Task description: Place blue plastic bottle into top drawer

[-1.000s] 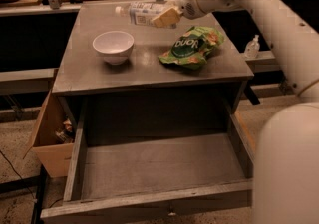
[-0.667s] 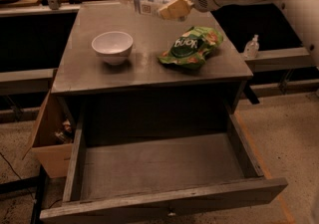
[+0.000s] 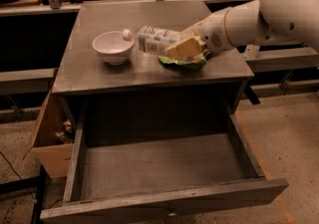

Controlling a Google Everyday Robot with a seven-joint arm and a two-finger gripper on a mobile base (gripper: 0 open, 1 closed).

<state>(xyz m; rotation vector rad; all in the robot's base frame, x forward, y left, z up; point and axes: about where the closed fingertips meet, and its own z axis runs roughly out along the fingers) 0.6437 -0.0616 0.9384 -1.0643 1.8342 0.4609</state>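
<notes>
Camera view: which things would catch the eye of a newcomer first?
First, the white arm reaching in from the right, its gripper shut on the blue plastic bottle. The bottle is held sideways above the grey table, cap toward the white bowl, with the green snack bag just beneath the gripper. Below, the top drawer stands pulled wide open.

Jaws above table (image 3: pixel 99 76); top drawer (image 3: pixel 159 164) interior free.

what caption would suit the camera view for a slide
The gripper holds the blue plastic bottle sideways over the table, beside the white bowl, with the top drawer pulled open below.
</notes>
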